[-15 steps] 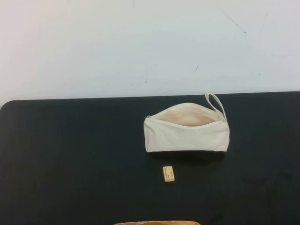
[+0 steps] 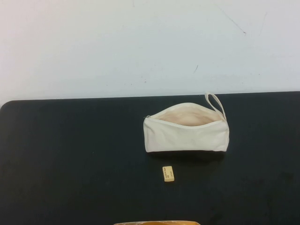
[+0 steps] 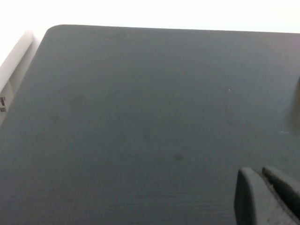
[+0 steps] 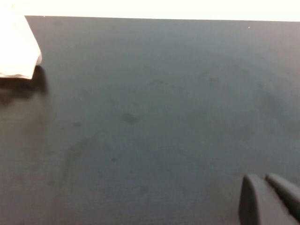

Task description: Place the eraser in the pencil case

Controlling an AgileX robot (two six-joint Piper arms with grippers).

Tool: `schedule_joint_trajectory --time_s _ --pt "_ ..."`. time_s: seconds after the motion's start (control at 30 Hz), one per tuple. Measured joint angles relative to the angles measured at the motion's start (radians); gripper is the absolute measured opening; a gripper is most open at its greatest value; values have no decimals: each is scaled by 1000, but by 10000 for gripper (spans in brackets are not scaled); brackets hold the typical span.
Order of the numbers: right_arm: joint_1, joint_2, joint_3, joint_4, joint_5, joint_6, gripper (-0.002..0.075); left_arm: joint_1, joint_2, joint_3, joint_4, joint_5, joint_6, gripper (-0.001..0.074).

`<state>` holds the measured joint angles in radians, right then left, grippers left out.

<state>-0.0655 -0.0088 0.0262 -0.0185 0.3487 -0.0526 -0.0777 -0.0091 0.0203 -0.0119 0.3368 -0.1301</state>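
The cream-white pencil case (image 2: 186, 131) lies on the black table right of centre, its zip open and its peach lining showing, with a loop strap (image 2: 215, 103) at its right end. The tiny pale yellow eraser (image 2: 168, 173) lies flat on the table just in front of the case, apart from it. Neither arm shows in the high view. My left gripper (image 3: 260, 176) is shut and empty over bare table. My right gripper (image 4: 263, 180) is shut and empty over bare table; a corner of the pencil case (image 4: 18, 51) shows in its view.
The black table (image 2: 70, 154) ends at a white wall behind. An orange-brown object (image 2: 157, 223) peeks in at the front edge of the high view. A white ledge (image 3: 14, 61) borders the table in the left wrist view.
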Motion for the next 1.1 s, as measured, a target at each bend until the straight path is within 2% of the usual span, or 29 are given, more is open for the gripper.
schedule_joint_trajectory --time_s 0.83,0.93,1.1 --pt "0 0 0 -9 -17 0 -1 0 0 0 0 0 0 -3" --pt "0 0 2 -10 -107 0 -1 0 0 0 0 0 0 -3" --pt "0 0 2 -14 -386 0 -1 0 0 0 0 0 0 -3"
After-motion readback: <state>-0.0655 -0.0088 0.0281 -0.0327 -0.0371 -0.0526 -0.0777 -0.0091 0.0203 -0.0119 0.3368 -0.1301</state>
